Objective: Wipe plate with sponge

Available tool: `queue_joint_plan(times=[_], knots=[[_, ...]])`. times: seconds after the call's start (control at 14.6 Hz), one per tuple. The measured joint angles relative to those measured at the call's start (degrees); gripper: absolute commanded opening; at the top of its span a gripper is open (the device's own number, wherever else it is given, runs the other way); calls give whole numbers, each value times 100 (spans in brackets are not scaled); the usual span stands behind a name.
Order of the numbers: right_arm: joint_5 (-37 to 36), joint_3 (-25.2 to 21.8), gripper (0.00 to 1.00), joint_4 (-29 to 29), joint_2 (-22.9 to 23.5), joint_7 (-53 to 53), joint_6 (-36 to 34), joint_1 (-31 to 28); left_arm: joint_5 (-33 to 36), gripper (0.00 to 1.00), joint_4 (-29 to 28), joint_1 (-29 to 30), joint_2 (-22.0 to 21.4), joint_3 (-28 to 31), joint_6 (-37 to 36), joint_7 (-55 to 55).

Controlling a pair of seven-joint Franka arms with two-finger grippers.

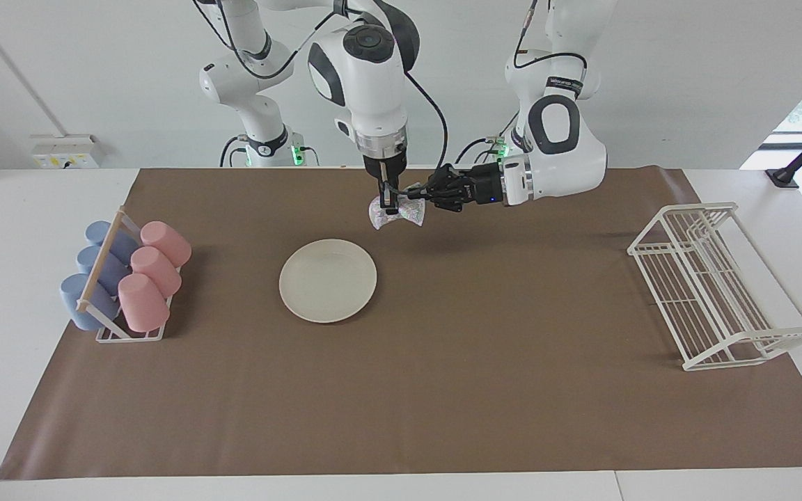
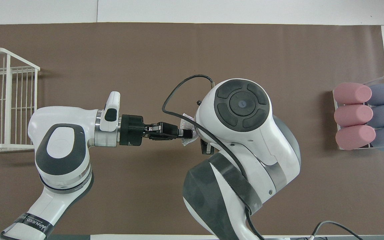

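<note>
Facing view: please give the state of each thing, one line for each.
Sponge: in the air, gripped by both grippers.
Plate: flat on the mat, bare, untouched.
Right gripper: shut on the sponge, pointing down.
Left gripper: shut on the sponge, level.
Cups: lying in their rack.
Wire rack: empty.

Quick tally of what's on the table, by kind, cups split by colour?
Pink cups: 3
Blue cups: 3
Cup rack: 1
Plate: 1
Sponge: 1
Wire rack: 1
Total: 10
</note>
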Motion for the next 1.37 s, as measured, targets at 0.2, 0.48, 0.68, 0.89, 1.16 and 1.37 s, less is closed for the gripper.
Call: queue_joint_plan(times=[0.2, 0.48, 0.68, 0.89, 1.16, 1.37], knots=[[0, 0, 100, -1, 1, -2, -1, -2, 57, 0, 3, 0, 0, 18, -73, -1], [-6, -3, 100, -2, -21, -401, -143, -152, 111, 0, 7, 1, 0, 39, -134, -2], [-11, -11, 100, -1, -121, -1242, -561, -646, 612, 0, 79, 82, 0, 85, -194, -144], [-14, -37, 100, -3, -251, -2600, -1066, -1461, 1400, 0, 305, 402, -1, 115, -417, -553], [-15, -64, 100, -2, -650, -5113, -1755, -2757, 3015, 0, 945, 605, -33, 134, -585, -1830], [-17, -71, 100, -9, -863, -7228, -2371, -3389, 4259, 0, 1504, 606, -85, 136, -943, -2702]])
